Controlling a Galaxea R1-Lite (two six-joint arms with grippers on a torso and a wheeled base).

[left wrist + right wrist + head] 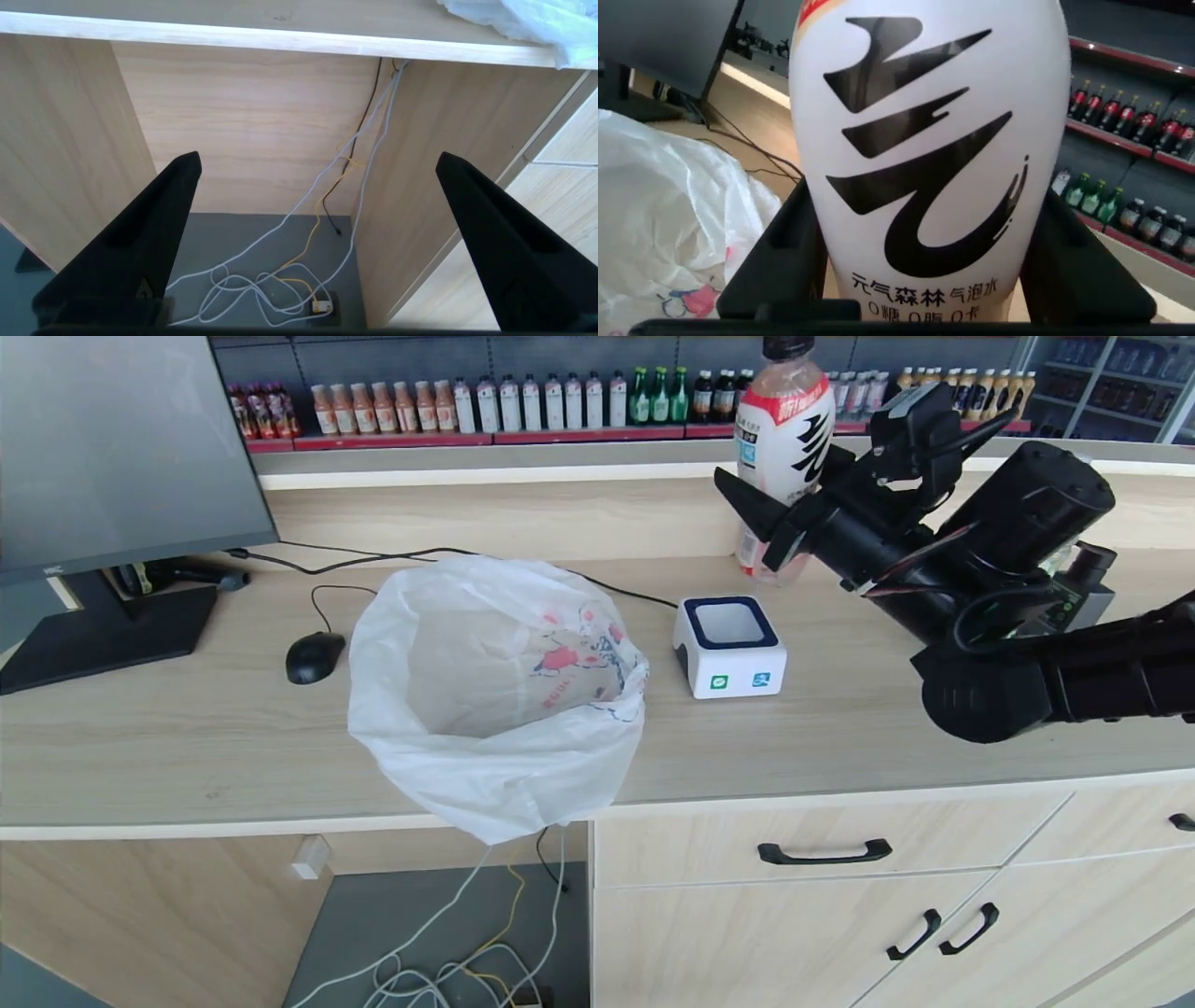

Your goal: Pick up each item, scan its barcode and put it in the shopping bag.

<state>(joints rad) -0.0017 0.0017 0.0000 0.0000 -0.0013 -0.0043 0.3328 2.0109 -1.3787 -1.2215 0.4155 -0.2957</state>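
A tall white-labelled drink bottle (784,429) with a dark cap stands upright in my right gripper (761,518), which is shut on its lower half, behind the white barcode scanner box (730,646). Whether its base touches the counter I cannot tell. In the right wrist view the bottle (924,168) sits between the dark fingers (775,261). The white shopping bag (495,681) gapes open left of the scanner, hanging over the counter's front edge. My left gripper (318,163) is open and holds nothing, raised above counter height in front of the counter, facing the knee space.
A monitor (112,448) and a black mouse (314,656) occupy the counter's left side, with a cable running behind the bag. Loose wires (280,280) lie on the floor under the counter. Drawers with black handles (823,852) are at the lower right. Bottles line the far shelf (523,403).
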